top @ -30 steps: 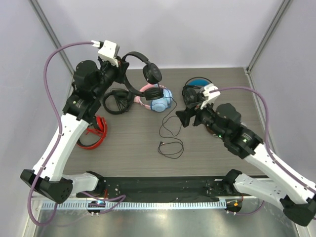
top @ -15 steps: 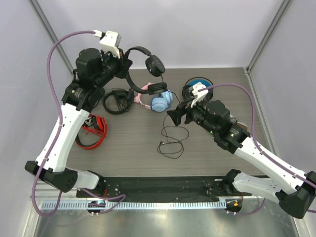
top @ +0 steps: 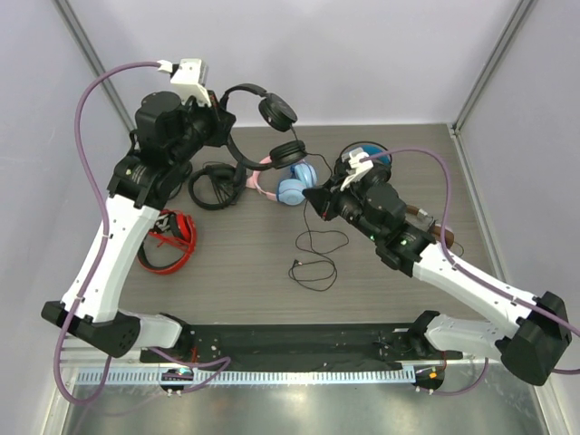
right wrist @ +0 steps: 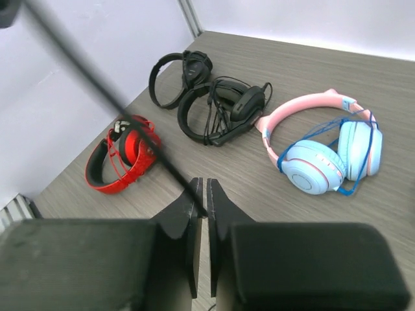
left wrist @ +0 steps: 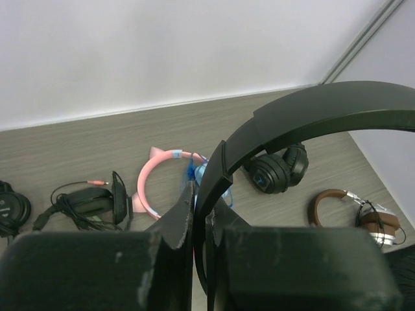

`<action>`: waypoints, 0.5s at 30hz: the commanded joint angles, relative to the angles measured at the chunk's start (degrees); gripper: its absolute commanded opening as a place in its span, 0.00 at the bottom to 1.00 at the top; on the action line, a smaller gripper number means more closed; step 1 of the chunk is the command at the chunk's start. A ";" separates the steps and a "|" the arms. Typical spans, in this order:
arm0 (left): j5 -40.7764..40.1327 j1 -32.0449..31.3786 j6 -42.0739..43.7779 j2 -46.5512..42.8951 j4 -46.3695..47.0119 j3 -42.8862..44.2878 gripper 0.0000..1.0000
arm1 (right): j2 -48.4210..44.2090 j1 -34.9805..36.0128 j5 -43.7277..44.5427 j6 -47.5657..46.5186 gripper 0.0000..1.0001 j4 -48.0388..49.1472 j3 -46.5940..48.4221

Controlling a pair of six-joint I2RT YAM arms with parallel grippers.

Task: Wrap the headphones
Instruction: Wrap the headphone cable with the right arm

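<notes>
The left gripper [left wrist: 200,194] is clamped tight on the headband [left wrist: 311,113] of the headphones [top: 276,111], holding them off the counter [top: 227,263]. Their cable [right wrist: 78,63] runs into the right gripper [right wrist: 201,194], which pinches it between nearly touching jaws.

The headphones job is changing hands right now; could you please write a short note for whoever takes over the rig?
Left end effector: shut on the headband of the headphones, holding them up above the back of the table.
Right end effector: shut on the cable, partway along it.
Done: headphones lifted, cable pinched.
Left: no turns wound yet. The cable's tail and plug lie loose on the table. Wind the cable around the headphones.
</notes>
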 commanded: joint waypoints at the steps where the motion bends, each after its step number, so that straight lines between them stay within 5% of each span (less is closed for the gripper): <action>1: 0.03 -0.25 -3.14 -1.58 0.13 2.19 0.00 | 1.24 0.17 4.46 0.05 0.11 6.88 0.84; 15: 2.92 -0.25 -2.62 -3.43 -1.09 1.22 0.00 | 5.11 0.26 7.72 -6.90 0.01 3.73 6.64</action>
